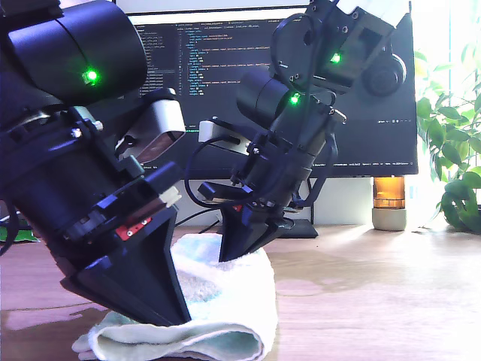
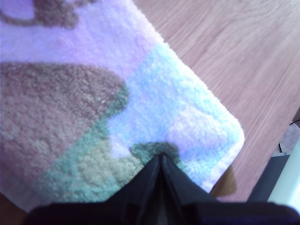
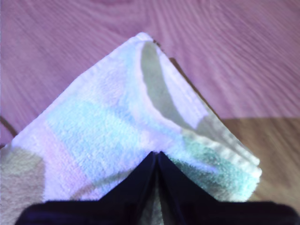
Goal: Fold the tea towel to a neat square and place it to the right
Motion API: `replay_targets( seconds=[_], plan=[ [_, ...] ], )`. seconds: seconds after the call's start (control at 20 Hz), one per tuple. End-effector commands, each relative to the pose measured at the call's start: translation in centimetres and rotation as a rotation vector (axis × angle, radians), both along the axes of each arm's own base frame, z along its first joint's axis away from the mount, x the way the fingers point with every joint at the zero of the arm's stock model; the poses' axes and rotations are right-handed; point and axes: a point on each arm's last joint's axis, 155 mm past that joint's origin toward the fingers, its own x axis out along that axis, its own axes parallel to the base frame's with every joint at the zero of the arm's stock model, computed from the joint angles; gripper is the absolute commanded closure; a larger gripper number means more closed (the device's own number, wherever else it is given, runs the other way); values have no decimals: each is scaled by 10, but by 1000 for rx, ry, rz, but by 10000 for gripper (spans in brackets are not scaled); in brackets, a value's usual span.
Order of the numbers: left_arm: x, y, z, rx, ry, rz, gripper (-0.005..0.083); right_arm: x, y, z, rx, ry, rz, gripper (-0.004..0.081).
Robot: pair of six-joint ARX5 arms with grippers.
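**Observer:** What are the grippers doing?

**Operator:** My first gripper [image 2: 161, 155] has its jaws closed to a point, the tip pressed onto the tea towel [image 2: 140, 108] near one rounded corner. My second gripper [image 3: 157, 153] is closed the same way, on a corner where several folded layers show. I cannot tell whether either tip has cloth pinched in it.

**Observer:** Where is the towel?

**Operator:** On the wooden desk [image 1: 376, 301], low in the exterior view and left of centre, in front of the monitor [image 1: 225, 68] — folded, not yet moved aside.

**Observer:** What could go wrong?

**Operator:** In my judgement, if cloth is snagged, lifting would drag a layer up and open the fold. Sliding with two pressed tips could skew the stack — the layers at the second corner already sit uneven.

**Observer:** Counts?

**Operator:** Two arms, one monitor, one towel, one leafy plant [image 1: 451, 165], one amber jar [image 1: 388, 201].
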Motion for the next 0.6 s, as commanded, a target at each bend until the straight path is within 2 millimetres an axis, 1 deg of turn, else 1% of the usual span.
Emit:
replay_targets(
  seconds=[0.0,0.15,0.3,0.4,0.5,0.55],
  plan=[
    [-10,7,-16,36,38,-9,797,-2,-10,-20,-29,36,-10,783],
    [-11,5,-5,13,24,-19,797,1,-8,-10,-4,50,-6,783],
    [-8,1,18,-37,-15,-22,797,5,0,13,20,55,5,783],
    [-7,0,33,-70,-44,-20,797,6,7,34,62,43,22,783],
    [-5,-1,48,-104,-77,-14,797,8,9,51,83,15,25,783],
    [0,1,53,-99,-111,2,797,6,8,58,83,8,31,783]
  ],
)
